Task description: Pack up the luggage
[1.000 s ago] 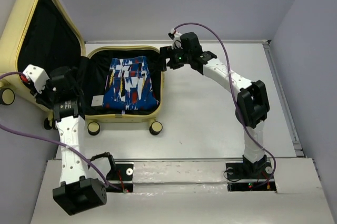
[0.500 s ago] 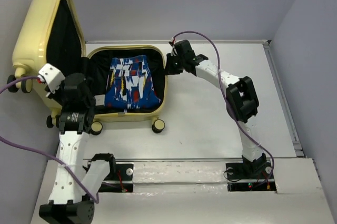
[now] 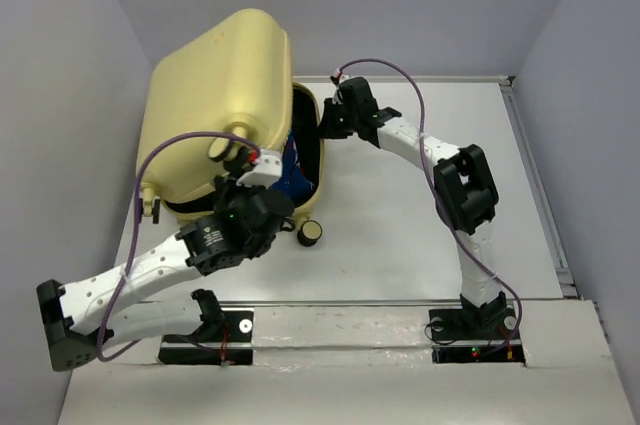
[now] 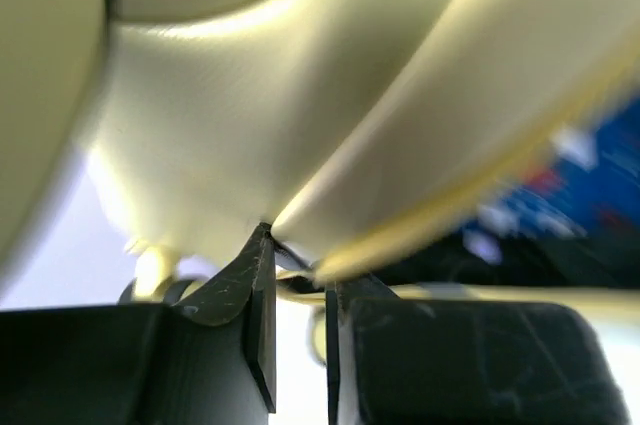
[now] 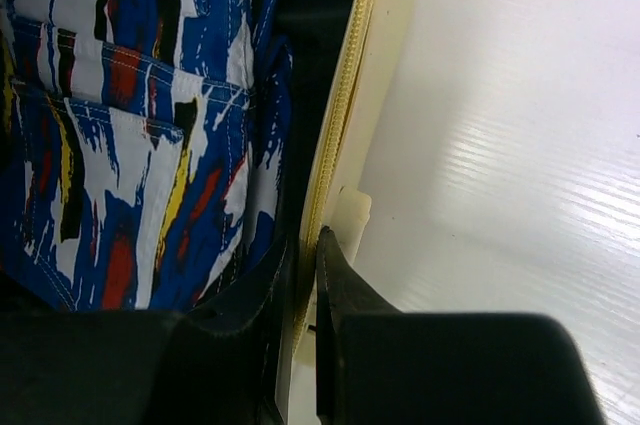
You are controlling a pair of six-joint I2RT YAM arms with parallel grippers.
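Observation:
The pale yellow luggage lid (image 3: 215,105) leans over the base (image 3: 312,150), leaving a gap along the right side. In that gap shows the blue patterned cloth (image 3: 293,167) (image 5: 130,125), lying inside on the black lining. My left gripper (image 3: 262,193) (image 4: 298,260) is at the lid's near edge, jaws nearly together with the lid's rim (image 4: 400,235) pinched at their tips. My right gripper (image 3: 325,123) (image 5: 305,245) is shut on the base's zipper rim (image 5: 345,135) at the far right corner.
A cream-and-black caster wheel (image 3: 310,232) sticks out at the base's near corner, and another wheel (image 3: 222,148) sits on the lid's shell. White tabletop (image 3: 400,235) lies to the right, bounded by a raised edge (image 3: 535,175). Grey walls close in on both sides.
The lid has swung from standing open at the left to leaning over the base, hiding most of the cloth. My left arm followed it rightward. My right gripper closed on the base's rim.

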